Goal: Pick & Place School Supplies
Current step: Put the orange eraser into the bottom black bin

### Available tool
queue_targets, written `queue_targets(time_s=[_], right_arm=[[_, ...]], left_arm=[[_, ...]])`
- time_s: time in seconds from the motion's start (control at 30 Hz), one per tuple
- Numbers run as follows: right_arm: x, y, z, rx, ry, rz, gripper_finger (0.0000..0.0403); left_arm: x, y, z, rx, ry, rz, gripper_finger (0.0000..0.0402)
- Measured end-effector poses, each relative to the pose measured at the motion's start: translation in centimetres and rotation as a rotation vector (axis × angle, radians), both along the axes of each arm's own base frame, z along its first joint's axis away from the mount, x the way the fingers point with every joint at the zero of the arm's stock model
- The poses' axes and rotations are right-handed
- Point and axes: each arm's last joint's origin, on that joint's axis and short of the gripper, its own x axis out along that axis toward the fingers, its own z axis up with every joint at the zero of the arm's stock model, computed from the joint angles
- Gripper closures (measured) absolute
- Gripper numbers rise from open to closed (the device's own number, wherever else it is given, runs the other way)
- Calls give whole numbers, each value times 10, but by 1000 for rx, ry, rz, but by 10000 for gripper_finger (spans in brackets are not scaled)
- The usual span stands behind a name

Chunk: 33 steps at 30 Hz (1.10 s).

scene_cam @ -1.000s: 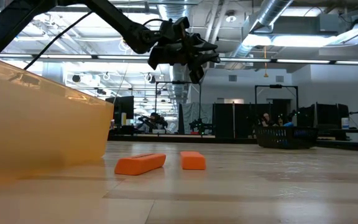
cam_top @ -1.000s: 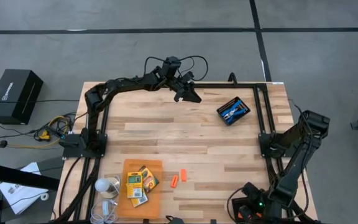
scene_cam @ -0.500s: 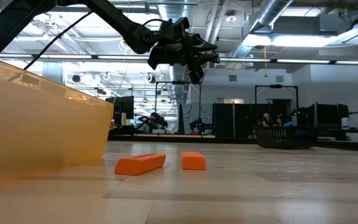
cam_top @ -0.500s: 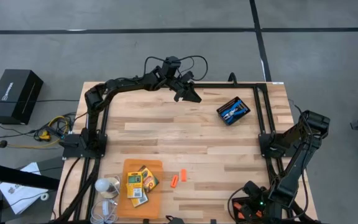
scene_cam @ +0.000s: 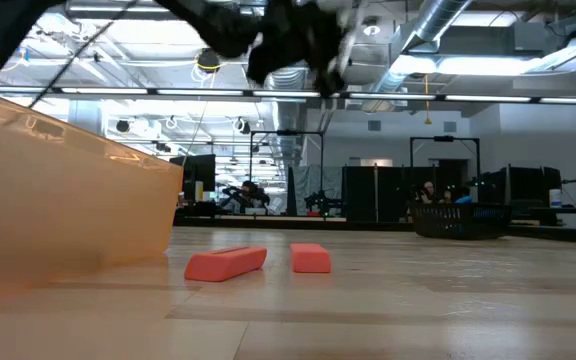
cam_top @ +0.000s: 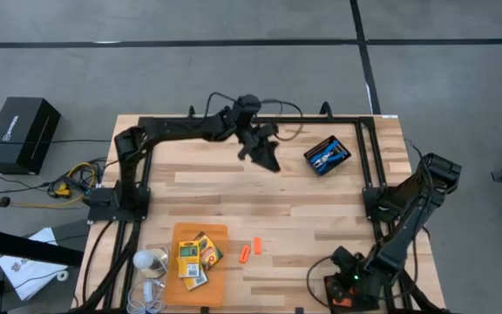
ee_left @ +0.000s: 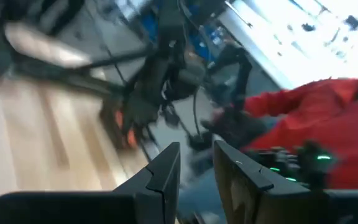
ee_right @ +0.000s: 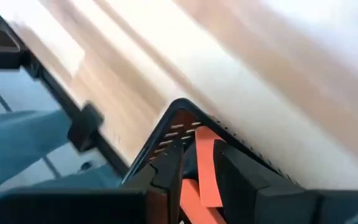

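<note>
Yellow-and-green crayon boxes (cam_top: pixel 194 255) lie on a flat orange sheet (cam_top: pixel 181 232) near the table's near-left corner. Two stubby orange sticks (cam_top: pixel 245 253) (cam_top: pixel 256 246) lie just right of the sheet, and the low view shows them flat on the wood (scene_cam: pixel 225 263) (scene_cam: pixel 311 258). A blue-handled tool (cam_top: pixel 325 157) lies in a black tray (cam_top: pixel 337 145) at the far right. My left gripper (cam_top: pixel 267 161) (ee_left: pixel 196 152) hangs partly open above the far middle of the table, left of that tray, holding nothing. My right gripper (cam_top: pixel 345 281) (ee_right: pixel 197 155) is partly open and folded back at the near-right corner.
A white round object (cam_top: pixel 149 260) sits at the near-left edge beside the sheet. Black frame rails (cam_top: pixel 366 166) run along the table's sides. A black corner piece with an orange strip (ee_right: pixel 205 177) lies beyond my right fingers. Bare wood spans the table's middle.
My left gripper has swung from the far edge toward the near side and a little right, closer to the black tray, with the arm stretching out. It moves quickly and shows blurred in the low view. My right arm's wrist has shifted slightly at the near-right corner.
</note>
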Motion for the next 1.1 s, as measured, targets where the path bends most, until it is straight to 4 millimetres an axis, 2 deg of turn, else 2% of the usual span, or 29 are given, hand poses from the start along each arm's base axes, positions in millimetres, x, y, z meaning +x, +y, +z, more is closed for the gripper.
queue_targets(time_s=[0.1,0.23,0.4,0.5,0.67,0.8,0.93,1.0,1.1], right_arm=[[14,-10,0,-65,-34,34,322],[33,-27,-1,-173,-48,126,321],[56,-55,-1,-306,-36,187,331],[61,-59,5,-313,-71,250,342],[44,-52,14,-302,-70,310,356],[25,-37,21,-237,-100,291,369],[4,-21,33,-185,-220,220,386],[-3,-23,46,-205,-330,160,394],[-9,-40,69,-271,-446,94,401]], left_arm=[[0,-27,17,80,-52,102,312],[-5,-47,37,136,-65,311,312],[-25,-73,57,181,-88,484,312],[-41,-83,64,198,-98,572,312],[-68,-89,69,208,-92,696,312],[-85,-88,72,198,-99,743,312],[-94,-89,75,200,-114,770,312],[-96,-89,79,206,-128,780,312],[-97,-88,81,204,-145,797,312]])
